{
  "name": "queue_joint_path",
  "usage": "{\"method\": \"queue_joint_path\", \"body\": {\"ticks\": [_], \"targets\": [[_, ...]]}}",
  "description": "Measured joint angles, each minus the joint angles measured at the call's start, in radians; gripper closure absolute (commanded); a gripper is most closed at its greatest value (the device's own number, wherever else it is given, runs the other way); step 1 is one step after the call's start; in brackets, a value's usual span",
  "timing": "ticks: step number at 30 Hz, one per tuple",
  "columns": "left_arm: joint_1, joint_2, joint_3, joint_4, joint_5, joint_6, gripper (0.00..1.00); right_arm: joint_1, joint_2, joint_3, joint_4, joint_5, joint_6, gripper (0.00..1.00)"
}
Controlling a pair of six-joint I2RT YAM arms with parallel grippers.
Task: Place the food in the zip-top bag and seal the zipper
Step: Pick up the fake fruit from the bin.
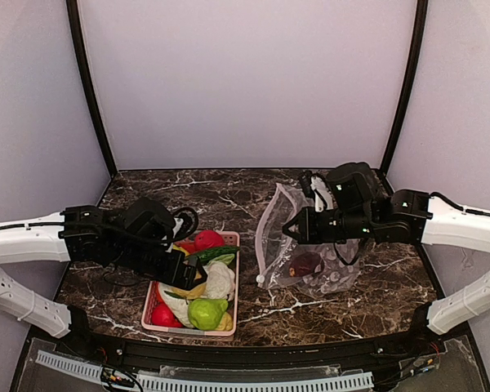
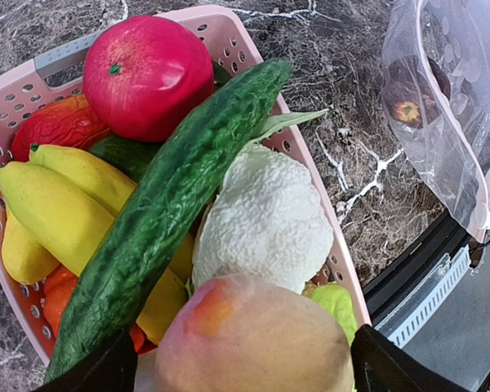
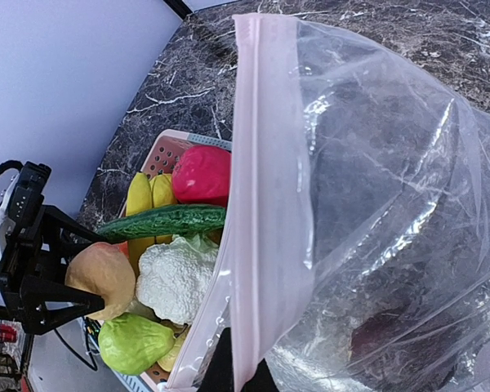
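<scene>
On the dark marble table [image 1: 220,192], low and left of the middle in the top view, sits the pink basket [image 2: 16,90]. It is full of toy food. A long green cucumber [image 2: 171,220] lies slanted across the pile. A round red fruit [image 2: 147,73] is at the far end of the basket. Yellow bananas [image 2: 57,204] lie to the left of the cucumber, and a bumpy white cauliflower [image 2: 265,220] is to its right. A light green fruit [image 3: 135,343] lies at the near end.

The left gripper [image 2: 243,367] hangs over the left side of the basket. Its two black fingers [image 2: 98,367] are closed on a yellow-orange ball [image 2: 253,335] with a red blush. The ball is above the other food, close over the cauliflower.

Right of the middle in the top view is the zip-top bag [image 1: 310,245]. It is clear, with white dots. Its bottom rests on the table, just beside the basket. The right gripper [image 3: 238,376] pinches the pale pink zipper [image 3: 249,163] and holds the left edge of the bag up. In the right wrist view the zipper runs straight up from the fingers. A dark purple eggplant [image 1: 305,264] lies low inside the bag.
</scene>
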Motion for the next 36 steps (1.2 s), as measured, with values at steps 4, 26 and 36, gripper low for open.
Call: {"method": "queue_joint_path", "body": {"ticks": [4, 26, 36], "targets": [[0.0, 0.002, -0.006, 0.003, 0.0, -0.011, 0.26, 0.0, -0.012, -0.001, 0.0, 0.0, -0.001, 1.0], [-0.004, -0.117, -0.06, 0.072, 0.012, 0.021, 0.37, -0.001, -0.006, 0.004, -0.006, 0.0, -0.008, 1.0], [-0.003, -0.114, 0.016, 0.117, 0.031, 0.071, 0.37, -0.001, -0.004, 0.004, -0.006, -0.008, -0.02, 1.0]]}}
